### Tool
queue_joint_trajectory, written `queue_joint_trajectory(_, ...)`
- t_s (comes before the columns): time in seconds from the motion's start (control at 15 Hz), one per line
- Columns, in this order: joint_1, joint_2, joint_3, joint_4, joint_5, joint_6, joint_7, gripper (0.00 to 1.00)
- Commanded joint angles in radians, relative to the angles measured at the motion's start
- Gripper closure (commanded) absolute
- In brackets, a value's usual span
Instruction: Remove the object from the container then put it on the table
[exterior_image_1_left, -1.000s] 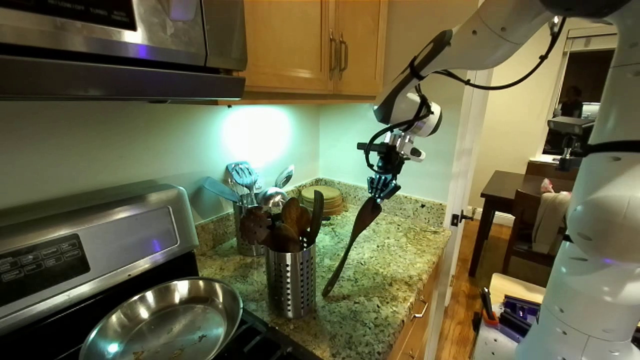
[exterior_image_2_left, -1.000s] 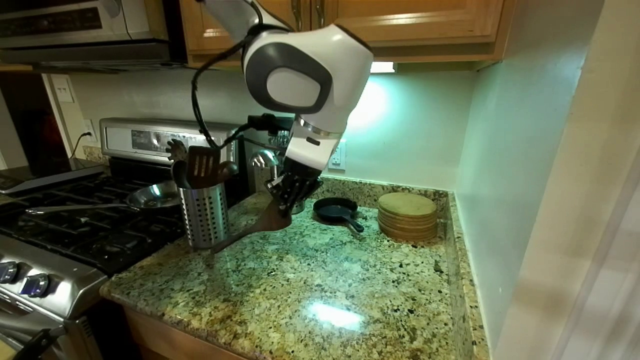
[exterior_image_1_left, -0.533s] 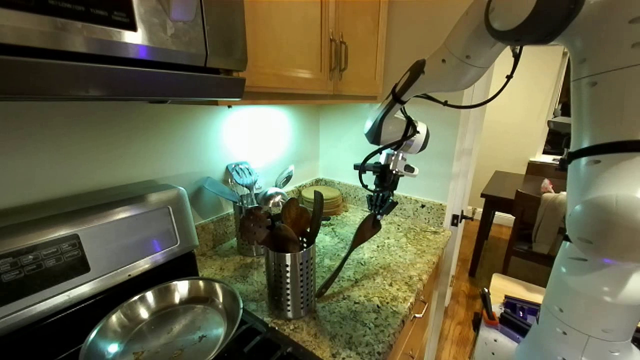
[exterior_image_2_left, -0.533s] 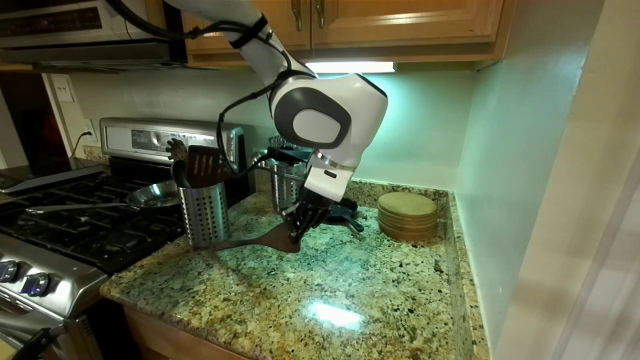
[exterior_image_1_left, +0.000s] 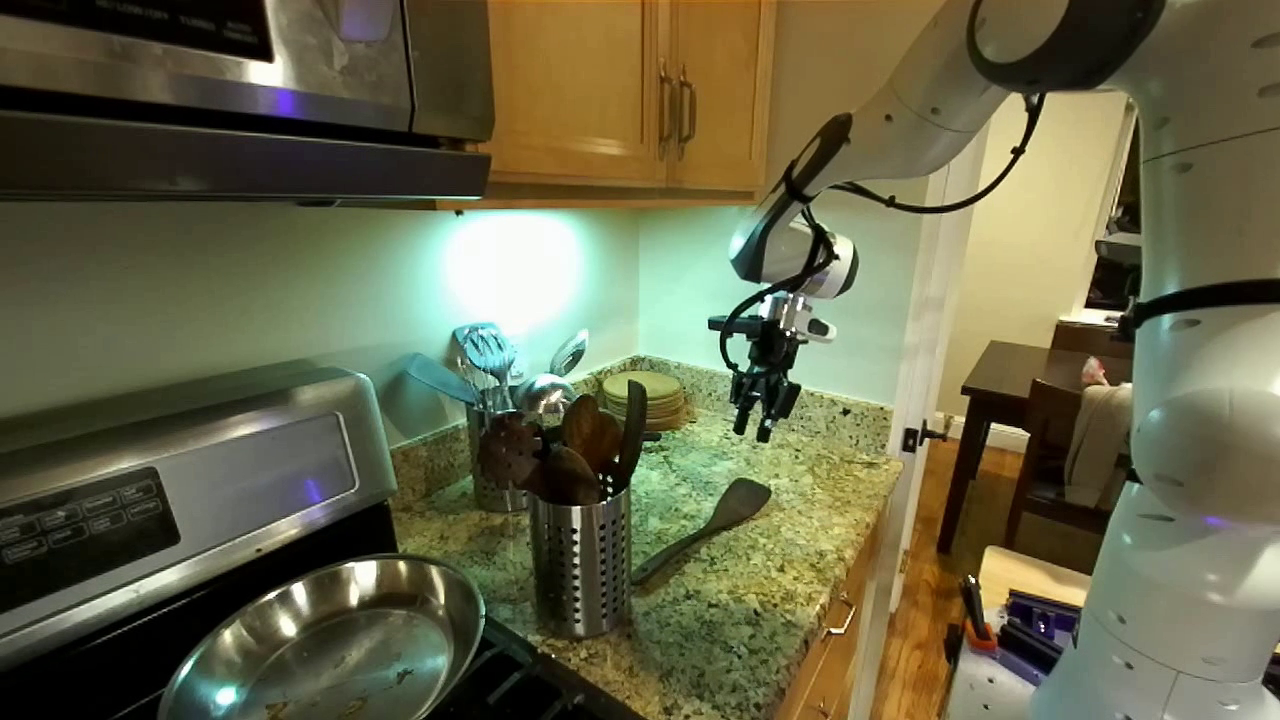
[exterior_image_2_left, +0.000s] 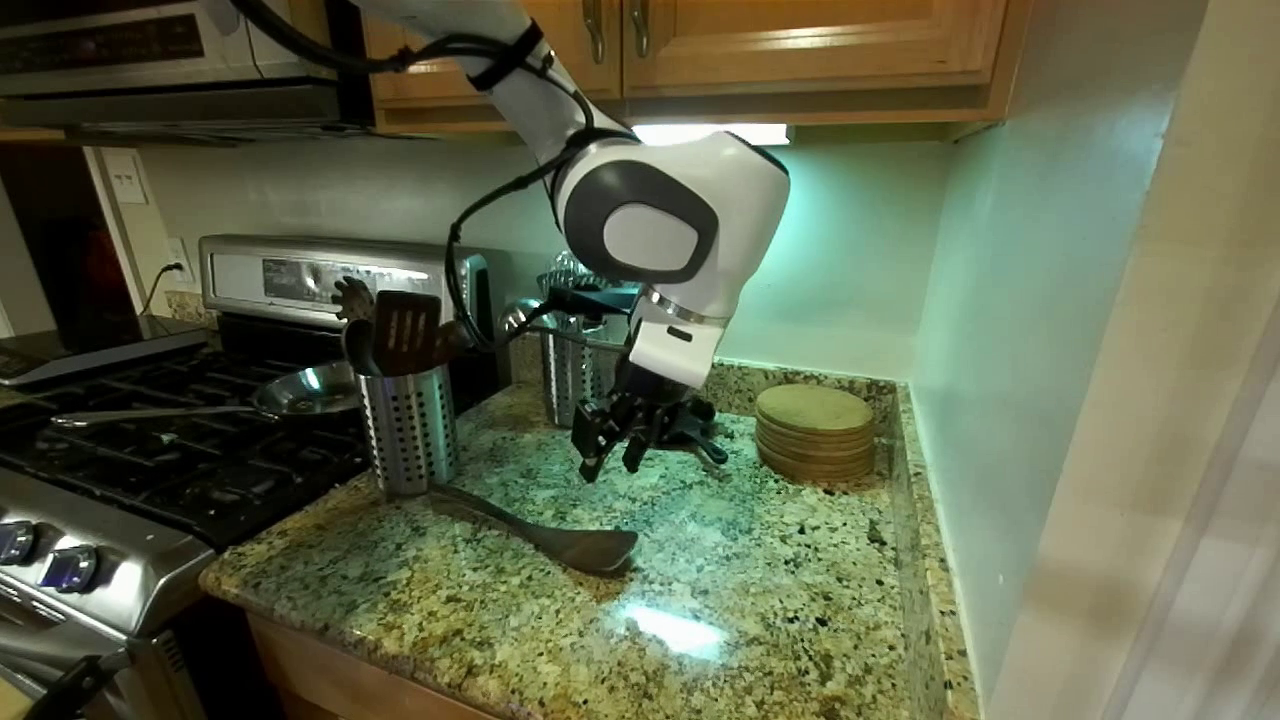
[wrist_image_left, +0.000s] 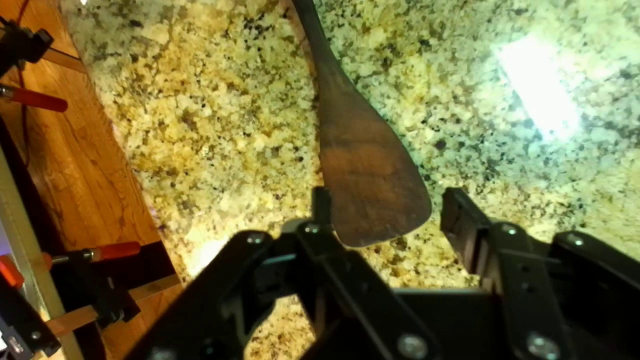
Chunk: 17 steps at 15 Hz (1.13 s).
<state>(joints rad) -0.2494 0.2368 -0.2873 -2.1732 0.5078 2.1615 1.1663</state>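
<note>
The object, a dark brown spatula (exterior_image_1_left: 740, 501), is down at the table (exterior_image_1_left: 800, 520), a speckled granite counter. Its handle end reaches the foot of the container (exterior_image_1_left: 583, 570), partly hidden there in an exterior view. Whether the broad head lies quite flat, I cannot tell. Above that head hangs my gripper (exterior_image_2_left: 612, 466), open, with a gap of air below it in both exterior views. From the wrist, the spatula head (wrist_image_left: 375, 185) shows between the parted fingertips of the gripper (wrist_image_left: 386, 195), farther down and not gripped. The perforated steel container (exterior_image_2_left: 408, 430) stands upright, holding several other utensils.
A steel pan (exterior_image_1_left: 330, 650) sits on the stove beside the container. Farther back are another metal utensil holder (exterior_image_2_left: 567, 380), a small black skillet (exterior_image_2_left: 690, 432) and a stack of round boards (exterior_image_2_left: 815, 435). The counter's edge (wrist_image_left: 135, 180) runs along the left of the wrist view.
The gripper came down with the spatula held by its head, then let go. The fingers have parted, and the spatula has dropped from them to the counter.
</note>
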Motion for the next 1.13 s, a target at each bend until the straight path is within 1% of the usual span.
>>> queue_joint_trajectory(0.0, 0.015, -0.172, -0.014, -0.104, -0.098, 0.016, 0.033, 0.08)
queue_joint_trajectory(0.07, 0.018, -0.21, -0.012, -0.126, -0.132, 0.022, 0.041, 0.03)
queue_joint_trajectory(0.2, 0.021, -0.301, -0.003, -0.181, -0.221, 0.029, 0.08, 0.0)
queue_joint_trajectory(0.4, 0.012, -0.436, 0.036, -0.261, -0.347, 0.031, 0.117, 0.0)
queue_joint_trajectory(0.73, -0.023, -0.615, 0.119, -0.375, -0.472, 0.029, 0.192, 0.0)
queue_joint_trajectory(0.8, -0.012, -0.512, 0.103, -0.287, -0.419, -0.001, 0.138, 0.0)
queue_joint_trajectory(0.93, -0.019, -0.566, 0.121, -0.325, -0.441, -0.001, 0.157, 0.0)
queue_joint_trajectory(1.07, -0.022, -0.585, 0.124, -0.341, -0.443, 0.0, 0.159, 0.0)
